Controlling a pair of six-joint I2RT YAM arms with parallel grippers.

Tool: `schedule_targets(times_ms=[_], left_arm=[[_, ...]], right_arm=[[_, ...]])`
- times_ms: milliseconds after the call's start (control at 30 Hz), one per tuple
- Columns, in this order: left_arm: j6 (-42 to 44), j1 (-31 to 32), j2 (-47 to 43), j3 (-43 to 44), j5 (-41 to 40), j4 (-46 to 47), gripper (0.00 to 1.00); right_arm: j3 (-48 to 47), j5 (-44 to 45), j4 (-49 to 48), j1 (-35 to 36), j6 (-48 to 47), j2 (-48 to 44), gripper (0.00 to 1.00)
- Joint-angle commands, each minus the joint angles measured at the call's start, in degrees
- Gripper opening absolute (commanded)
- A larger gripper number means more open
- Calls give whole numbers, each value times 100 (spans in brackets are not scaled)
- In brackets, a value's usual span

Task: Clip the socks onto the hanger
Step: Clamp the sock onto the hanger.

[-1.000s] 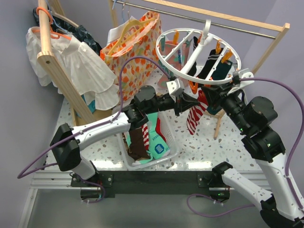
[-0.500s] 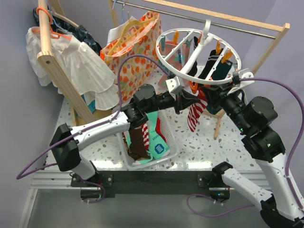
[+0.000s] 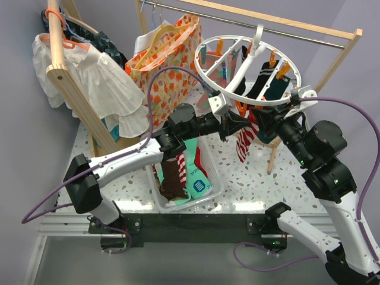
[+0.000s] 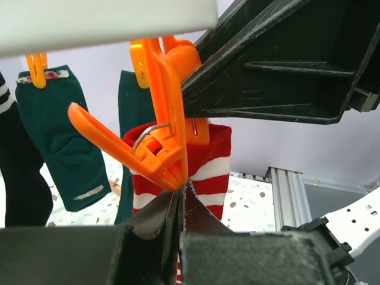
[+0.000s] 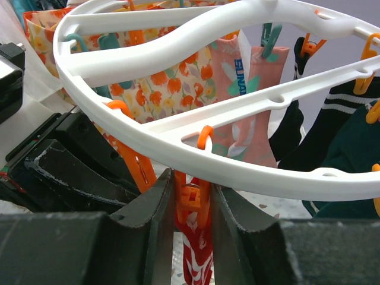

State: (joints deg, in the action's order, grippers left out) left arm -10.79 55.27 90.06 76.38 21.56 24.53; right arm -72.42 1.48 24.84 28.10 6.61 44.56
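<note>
The hanger (image 3: 199,70) is a white ring on the wooden rail, with dark and teal socks (image 3: 267,88) clipped to it. Under its near rim (image 5: 237,169) hangs an orange clip (image 5: 193,205), and my right gripper (image 5: 193,219) is shut on it, one finger on each side. My left gripper (image 4: 180,191) is shut on the top edge of a red-and-white striped sock (image 4: 209,163), pressed up against the mouth of that orange clip (image 4: 161,133). From above, the two grippers (image 3: 240,123) (image 3: 257,116) meet below the ring, and the striped sock (image 3: 244,146) dangles beneath them.
A clear basket (image 3: 215,177) near the table's front holds brown (image 3: 172,178) and teal socks (image 3: 199,185). An orange floral bag (image 3: 166,65) hangs behind my left arm. A white shirt (image 3: 101,83) on a wooden frame stands at the left. The rail (image 3: 279,24) crosses the back.
My left gripper has lifted the striped sock's top slightly up toward the clip under the ring. The right arm has stayed in place.
</note>
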Motion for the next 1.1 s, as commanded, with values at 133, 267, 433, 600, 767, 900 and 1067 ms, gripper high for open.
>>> schedule_targets(times_ms=[133,267,433,600,767,900,1067], left_arm=[[15,-7,3,-62,-64,183,0],[15,-7,29,-27,-117,131,0],[68,-7,82,105,-170,-80,0],[59,-7,91,9,-205,-89,0],[50,-7,47,79,-249,-107,0],[59,-7,-32,88,-144,-46,0],[50,-7,-94,88,-12,34,0]], right_arm=[[-114,-306,100,38,7,-26,9],[-105,-279,74,38,7,-26,9],[-114,-288,82,38,16,-35,9],[-140,-253,82,38,-11,-17,9],[-114,-288,100,38,-2,0,9],[-79,-262,109,29,-37,9,9],[-53,-297,91,29,-46,18,9]])
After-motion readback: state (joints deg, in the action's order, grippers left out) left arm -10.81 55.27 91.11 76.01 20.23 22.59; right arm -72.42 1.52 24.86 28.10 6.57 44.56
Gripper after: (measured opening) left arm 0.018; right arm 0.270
